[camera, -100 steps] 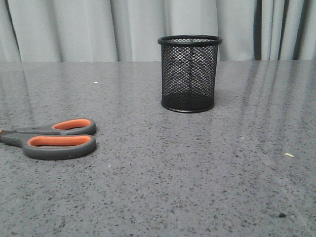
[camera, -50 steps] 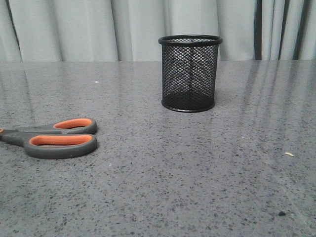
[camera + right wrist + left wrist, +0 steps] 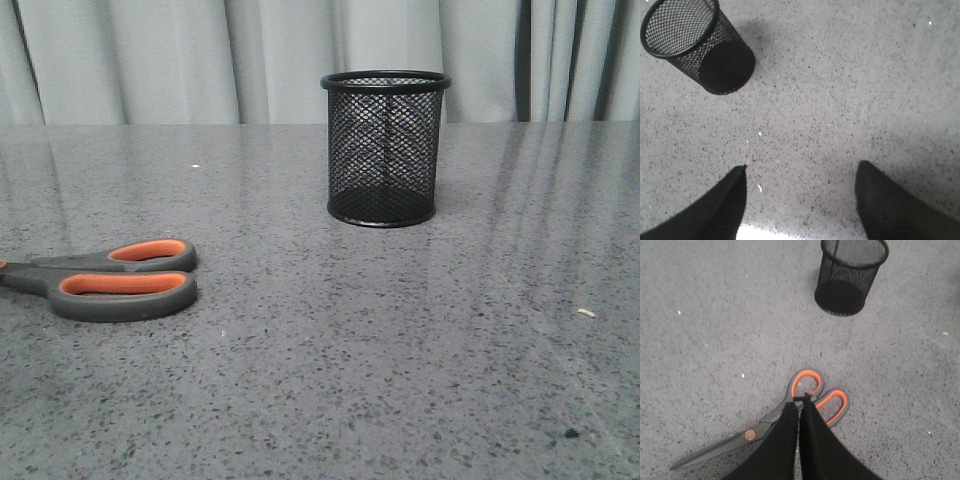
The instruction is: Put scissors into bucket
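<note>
The scissors [image 3: 125,283] lie flat at the left of the grey table, their dark grey, orange-lined loop handles pointing right; the blades run out of the front view. The black mesh bucket [image 3: 385,150] stands upright and empty at centre back. In the left wrist view my left gripper [image 3: 801,402] is shut and empty, hovering over the scissors [image 3: 771,416] where the handles meet, with the bucket [image 3: 850,275] farther off. My right gripper [image 3: 801,170] is open and empty over bare table, the bucket [image 3: 700,45] some way off. Neither gripper shows in the front view.
The speckled grey table [image 3: 400,330] runs back to a grey curtain [image 3: 200,60]. A few small crumbs [image 3: 586,313] lie on the right side.
</note>
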Available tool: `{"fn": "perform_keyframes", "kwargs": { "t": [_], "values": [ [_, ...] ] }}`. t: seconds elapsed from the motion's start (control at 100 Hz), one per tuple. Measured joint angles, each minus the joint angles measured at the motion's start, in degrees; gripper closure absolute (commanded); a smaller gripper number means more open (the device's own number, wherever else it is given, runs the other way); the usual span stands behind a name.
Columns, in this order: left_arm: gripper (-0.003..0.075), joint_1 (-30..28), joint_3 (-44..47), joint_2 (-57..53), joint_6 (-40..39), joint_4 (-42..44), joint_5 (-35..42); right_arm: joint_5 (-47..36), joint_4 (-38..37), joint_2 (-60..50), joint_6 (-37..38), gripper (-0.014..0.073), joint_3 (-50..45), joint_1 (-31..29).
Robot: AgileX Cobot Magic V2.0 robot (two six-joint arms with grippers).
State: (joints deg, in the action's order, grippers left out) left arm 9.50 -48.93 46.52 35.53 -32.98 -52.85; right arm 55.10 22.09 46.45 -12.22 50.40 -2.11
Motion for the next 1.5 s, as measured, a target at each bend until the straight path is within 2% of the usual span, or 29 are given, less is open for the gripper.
{"fn": "perform_keyframes", "kwargs": {
  "t": [0.09,0.19,0.26,0.43,0.58,0.93,1.04,1.33,1.5],
  "values": [
    [0.0587,0.0,-0.3,2.5,0.1,0.0,-0.6,-0.7,1.0,0.0,-0.3,0.0148,0.0,0.0],
    [0.0438,0.0,-1.5,6.1,0.6,0.0,-0.9,-0.8,2.0,0.0,-1.4,0.0148,0.0,0.0],
    [0.0380,0.0,-2.8,8.7,1.9,0.0,-1.6,-1.0,2.1,0.0,-1.8,0.0148,0.0,0.0],
    [0.0375,0.0,-8.1,15.5,5.4,0.1,-8.0,-1.6,2.4,0.0,-1.9,0.0148,0.0,0.0],
    [0.0375,0.0,-13.1,21.7,13.5,2.0,-16.2,-1.7,2.4,0.0,-2.3,0.0148,0.0,0.0],
    [0.0373,0.5,-17.8,30.5,34.8,8.2,-17.4,-1.8,2.5,0.0,-3.9,0.0148,0.0,0.0],
    [0.0358,2.8,-17.8,31.9,36.9,10.8,-17.5,-1.8,2.5,0.0,-4.1,0.0148,0.0,0.0],
    [0.0358,13.4,-17.8,37.0,40.2,21.0,-17.5,-2.1,2.5,0.0,-4.3,0.0148,0.0,0.0],
    [0.0358,14.3,-17.8,39.1,40.3,23.7,-17.5,-2.2,2.5,0.0,-4.3,0.0148,0.0,0.0]
  ]
}}
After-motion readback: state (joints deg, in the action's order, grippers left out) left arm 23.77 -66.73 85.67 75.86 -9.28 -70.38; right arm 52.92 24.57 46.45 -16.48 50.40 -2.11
